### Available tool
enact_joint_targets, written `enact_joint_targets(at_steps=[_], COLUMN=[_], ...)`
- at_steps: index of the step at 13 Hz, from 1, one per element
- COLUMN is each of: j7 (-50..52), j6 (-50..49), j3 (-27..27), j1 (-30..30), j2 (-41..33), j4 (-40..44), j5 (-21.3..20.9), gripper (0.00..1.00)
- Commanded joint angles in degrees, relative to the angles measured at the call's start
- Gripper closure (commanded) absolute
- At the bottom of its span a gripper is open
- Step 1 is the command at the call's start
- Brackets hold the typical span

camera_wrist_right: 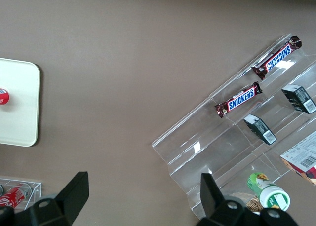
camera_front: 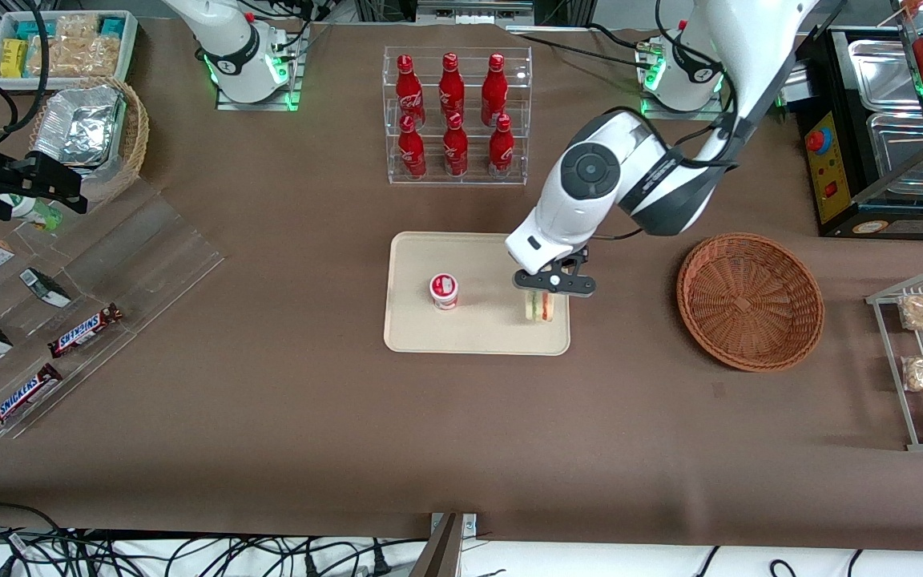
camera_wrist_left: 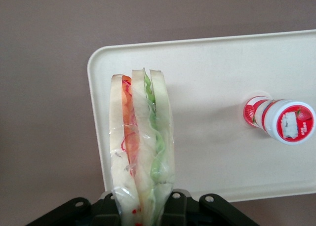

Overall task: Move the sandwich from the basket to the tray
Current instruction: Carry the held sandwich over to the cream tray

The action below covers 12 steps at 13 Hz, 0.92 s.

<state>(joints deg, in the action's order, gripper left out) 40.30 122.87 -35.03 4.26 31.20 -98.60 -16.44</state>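
Sandwich (camera_wrist_left: 140, 152) stands on edge over the tray (camera_front: 413, 332), which I see clamped in my gripper (camera_front: 543, 298) jaws; basket (camera_front: 750, 300) sits nearby.

The wrapped sandwich (camera_front: 541, 306) stood on edge over the cream tray (camera_front: 473, 336), at its end nearest the basket (camera_front: 750, 300), gripper (camera_front: 543, 295) clamped on it. The round wicker basket sat beside the tray, toward the working arm's end.
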Motion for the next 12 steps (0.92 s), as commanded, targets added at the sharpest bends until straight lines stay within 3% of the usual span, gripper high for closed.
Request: enact_joint_targets(at_steps=[1, 9, 10, 11, 12], j7=[6.43, 10.15, 10.15, 10.23, 10.32], j6=[1.41, 5.19, 5.28, 5.28, 5.28], j3=[0.13, 0.31, 0.31, 0.31, 0.31], j1=[2.15, 3.74, 3.74, 3.74, 3.74], j2=[4.65, 10.46, 10.72, 11.07, 11.16], j4=[1.39, -0.02, -0.01, -0.01, -0.01], j5=[-6.74, -13.7, -14.14, -15.01, -15.2], gripper=[0.77, 0.77, 0.73, 0.64, 0.43])
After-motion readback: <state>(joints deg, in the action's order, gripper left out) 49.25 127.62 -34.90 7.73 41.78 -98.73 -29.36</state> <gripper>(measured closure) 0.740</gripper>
